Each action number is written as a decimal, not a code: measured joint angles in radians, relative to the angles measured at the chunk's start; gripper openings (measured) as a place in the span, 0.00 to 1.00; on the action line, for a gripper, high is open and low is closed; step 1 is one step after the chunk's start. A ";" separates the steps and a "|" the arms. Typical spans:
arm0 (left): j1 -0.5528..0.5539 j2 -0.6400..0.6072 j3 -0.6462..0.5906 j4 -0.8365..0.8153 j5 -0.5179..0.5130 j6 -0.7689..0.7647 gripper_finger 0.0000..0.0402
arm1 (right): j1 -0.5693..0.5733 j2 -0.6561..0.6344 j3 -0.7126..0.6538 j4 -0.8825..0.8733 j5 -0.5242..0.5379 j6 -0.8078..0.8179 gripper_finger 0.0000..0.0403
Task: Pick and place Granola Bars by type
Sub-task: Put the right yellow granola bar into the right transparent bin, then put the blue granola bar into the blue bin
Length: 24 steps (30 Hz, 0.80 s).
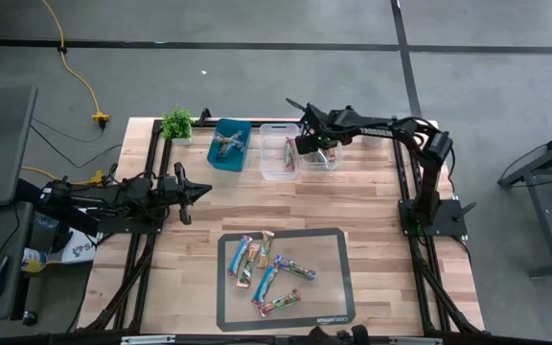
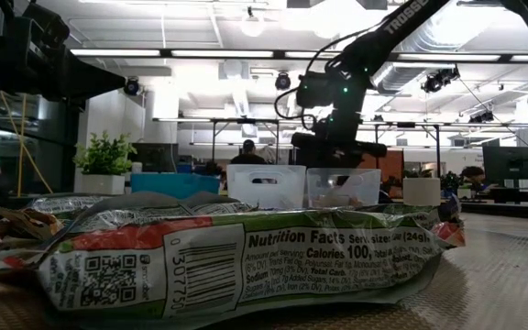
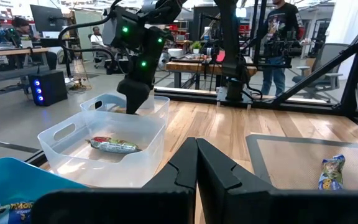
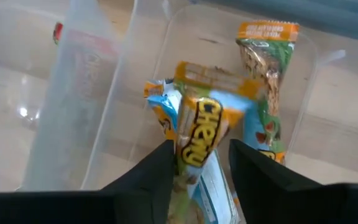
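Several granola bars (image 1: 268,268) lie flat on a grey mat near the table's near edge; one fills the low view's foreground (image 2: 246,261). My right gripper (image 1: 316,146) (image 4: 199,171) hangs over the right-hand clear bin (image 1: 321,158) at the far edge, letting go of an orange bar printed "Chewy" (image 4: 199,134). Another bar (image 4: 266,81) lies flat on that bin's floor. The middle clear bin (image 3: 104,134) holds one bar (image 3: 114,145), and the teal bin (image 1: 230,144) holds some too. My left gripper (image 1: 197,192) (image 3: 196,163) is shut and empty, over bare wood at the table's left. My right gripper is opening across the orange bar's width, one finger (image 4: 157,171) beside each long edge, near the end closest to the wrist (image 4: 194,155). The fingers come from above, pointing down into the bin. The bar is coming free of them, its far end (image 4: 213,74) over the bin floor.
A small potted plant (image 1: 177,123) stands at the far left corner beside the teal bin. The three bins sit side by side along the far edge. Bare wood lies between the bins and the mat (image 1: 338,287). People stand in the room beyond the table.
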 joint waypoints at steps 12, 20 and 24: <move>0.000 0.000 0.000 0.000 0.000 0.000 0.00 | -0.021 -0.160 0.001 -0.007 0.078 -0.033 0.38; 0.000 0.000 0.000 0.000 0.000 0.000 0.00 | -0.008 -0.306 0.002 0.062 0.007 -0.113 0.38; 0.000 0.000 0.000 0.000 0.000 0.000 0.00 | 0.042 -0.363 0.003 0.116 -0.083 -0.177 0.38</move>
